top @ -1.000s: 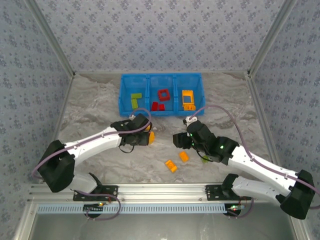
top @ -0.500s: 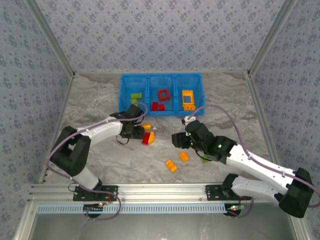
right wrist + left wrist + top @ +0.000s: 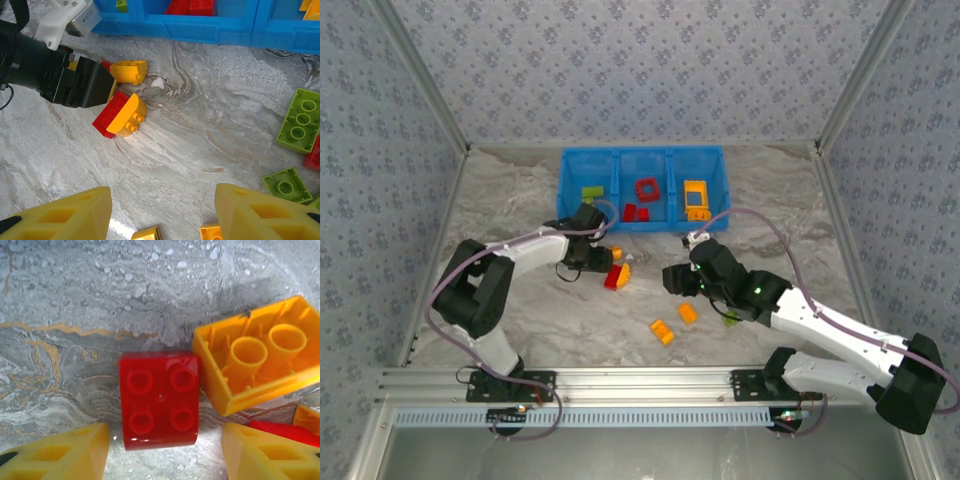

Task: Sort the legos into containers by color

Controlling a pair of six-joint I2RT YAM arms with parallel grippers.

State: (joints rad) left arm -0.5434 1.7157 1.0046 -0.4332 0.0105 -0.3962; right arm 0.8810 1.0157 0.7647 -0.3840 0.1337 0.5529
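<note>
Top cam: compared with a second ago, my left arm is folding back tighter and my left tool [image 3: 600, 265] is sitting closer to the blue bin [image 3: 563, 205]. That's leaving a red lego [image 3: 611, 279] and an orange lego [image 3: 623, 270] uncovered on the table [image 3: 510, 210]. My right tool [image 3: 675, 279] isn't budging. The bin's holding green legos [image 3: 592, 192] on the left, red legos [image 3: 647, 188] in the middle and orange-yellow legos [image 3: 695, 198] on the right.

Left wrist cam: the tool's hanging open, gripping nothing. A red four-stud brick [image 3: 160, 407] is lying just ahead of the fingertips, with a hollow orange brick [image 3: 257, 360] right beside it.

Right wrist cam: my right tool's gaping open and empty above the table.
</note>
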